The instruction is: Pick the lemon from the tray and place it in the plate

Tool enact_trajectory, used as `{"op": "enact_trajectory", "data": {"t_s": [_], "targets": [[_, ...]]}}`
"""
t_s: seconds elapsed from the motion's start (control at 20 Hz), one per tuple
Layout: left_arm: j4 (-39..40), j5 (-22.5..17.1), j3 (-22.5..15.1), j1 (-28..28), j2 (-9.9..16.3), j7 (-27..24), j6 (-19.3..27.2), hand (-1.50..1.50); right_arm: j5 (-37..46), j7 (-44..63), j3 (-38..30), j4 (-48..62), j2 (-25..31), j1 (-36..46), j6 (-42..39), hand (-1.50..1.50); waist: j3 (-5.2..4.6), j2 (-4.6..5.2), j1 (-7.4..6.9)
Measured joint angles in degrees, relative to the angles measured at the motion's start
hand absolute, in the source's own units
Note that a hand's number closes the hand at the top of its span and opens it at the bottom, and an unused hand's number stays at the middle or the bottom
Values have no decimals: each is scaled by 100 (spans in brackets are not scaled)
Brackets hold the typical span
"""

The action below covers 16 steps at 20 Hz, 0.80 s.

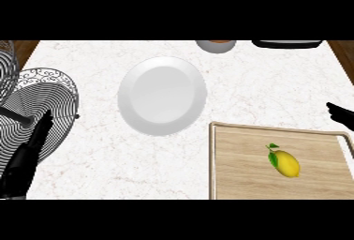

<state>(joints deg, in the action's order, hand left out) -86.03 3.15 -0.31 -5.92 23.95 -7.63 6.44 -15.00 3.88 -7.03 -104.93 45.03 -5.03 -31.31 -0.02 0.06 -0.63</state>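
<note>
Here the lemon (286, 162), a green leaf at its stem, lies on the wooden tray (235, 159), touched by nothing. The white plate (162, 95) sits up-left of the tray, close by it. The left hand (27, 157) shows at the lower left with fingers straight, grasping nothing. Only a dark tip of the right hand (341, 114) enters at the right edge; whether its fingers are curled cannot be told.

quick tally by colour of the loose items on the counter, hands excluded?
White: 1, the plate
Yellow: 1, the lemon
Light wood: 1, the tray
Black wire: 1, the rack at the left edge
Total: 4, not counting two cut-off items at the top edge.
</note>
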Motion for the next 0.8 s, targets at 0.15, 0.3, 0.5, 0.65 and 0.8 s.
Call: {"op": "enact_trajectory", "data": {"t_s": [0.15,0.3,0.5,0.65,0.8], "targets": [[-58,89,-33,-20,-82,56,19,0,467,-1,298,301,-45,282,-184,-150,2,2,-4],[40,126,13,-8,-106,-53,-7,0,1003,-31,623,563,-49,576,-351,-150,2,6,-18],[197,203,84,144,-170,-42,-28,0,1671,-261,925,944,-138,875,-580,-150,3,5,5],[156,220,156,175,-182,3,-117,0,2234,-567,1113,1345,-313,1037,-624,-150,3,2,13],[179,287,235,132,-254,-45,-160,0,2508,-678,1137,1514,-457,1153,-821,-150,3,-1,28]]}}
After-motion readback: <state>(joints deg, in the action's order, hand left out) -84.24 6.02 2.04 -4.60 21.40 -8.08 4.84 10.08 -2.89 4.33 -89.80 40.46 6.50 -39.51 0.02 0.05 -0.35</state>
